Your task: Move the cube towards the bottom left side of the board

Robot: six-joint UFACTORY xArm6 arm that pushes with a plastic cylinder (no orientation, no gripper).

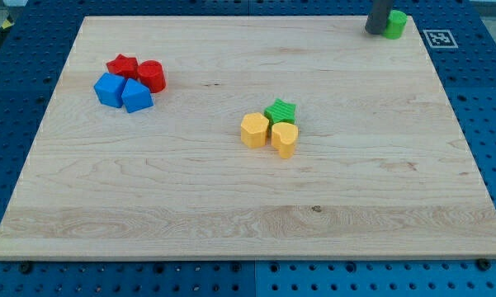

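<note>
my tip (374,32) sits at the far one o'clock corner of the wooden board (231,214), which lies on the blue pegboard desk (487,91). the tool is only a plain dark rod with nothing that could clench or release, and it grasps nothing; its lower end rests just at nine o'clock of a small green block (395,24), touching it or very nearly so, though i cannot tell which, and that block's shape is hard to make out since the rod covers part of it. the task's thing, the blue cube (109,89), is at about ten o'clock on the board, well apart from my tip. pressed against it at its three o'clock side is a second blue block (136,96) with a more wedge-like form. right behind these two, toward twelve o'clock, stand a red star (122,67) and a red cylinder (151,76), side by side and touching the blue pair. near the middle of the board is another cluster: a green star (280,111) at the back, a yellow hexagonal block (254,130) at its seven o'clock, and a rounded yellow block (285,139) at its six o'clock, all three packed together. a black-and-white marker tag (438,38) lies on the desk just off the board's one o'clock corner.
</note>
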